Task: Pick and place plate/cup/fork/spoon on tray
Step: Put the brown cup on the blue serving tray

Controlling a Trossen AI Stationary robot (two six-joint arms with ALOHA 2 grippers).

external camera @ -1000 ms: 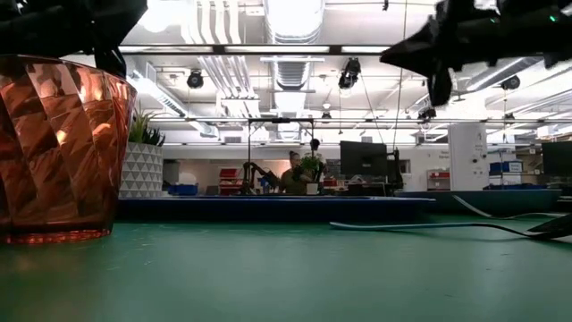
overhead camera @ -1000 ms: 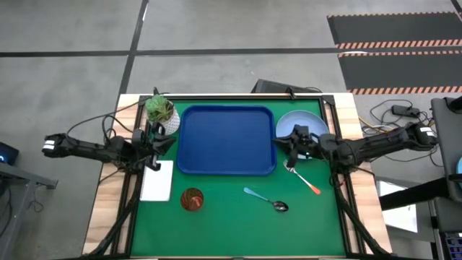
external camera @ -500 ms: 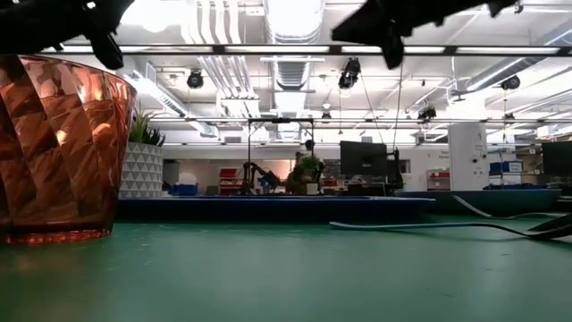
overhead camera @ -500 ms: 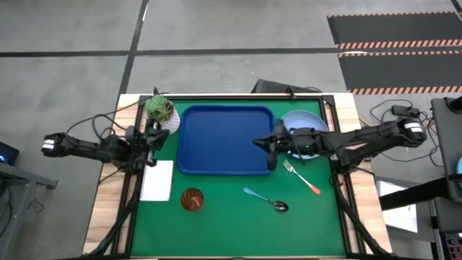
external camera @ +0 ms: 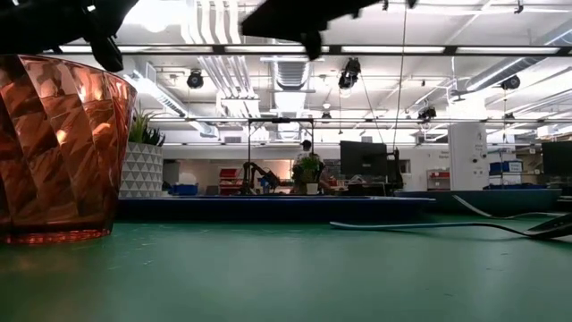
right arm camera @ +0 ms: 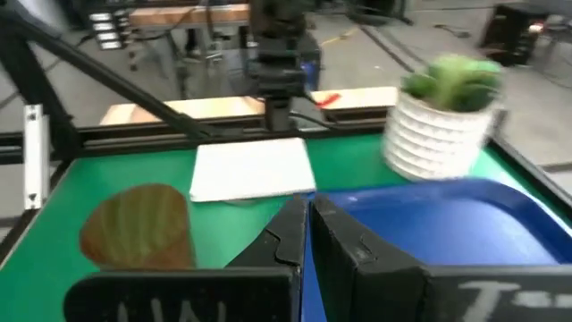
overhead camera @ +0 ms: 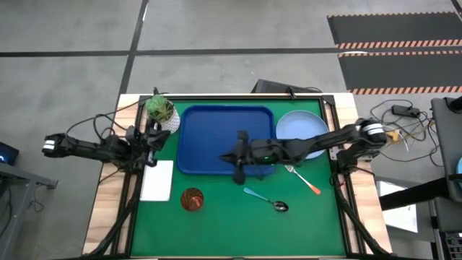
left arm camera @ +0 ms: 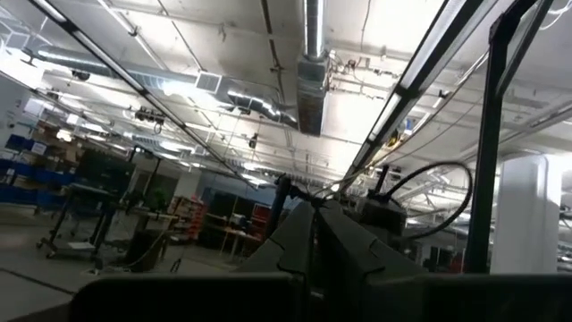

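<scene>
Now the right end effector (overhead camera: 240, 157) has swept from beside the plate (overhead camera: 301, 128) across the tray (overhead camera: 216, 126), fingers nearly closed and empty, apparently heading for the cup (overhead camera: 192, 198) on the table. Left end effector (overhead camera: 151, 139) waits by the tray's edge; fingers closed.

The tray (overhead camera: 226, 140) lies at the table's middle back, with the plate (overhead camera: 301, 127) touching its right edge and a potted plant (overhead camera: 161, 112) at its back left corner. In front of the tray sit the cup (overhead camera: 192, 198) (left), the spoon (overhead camera: 266, 200) and the fork (overhead camera: 302, 179) (right), well apart.
</scene>
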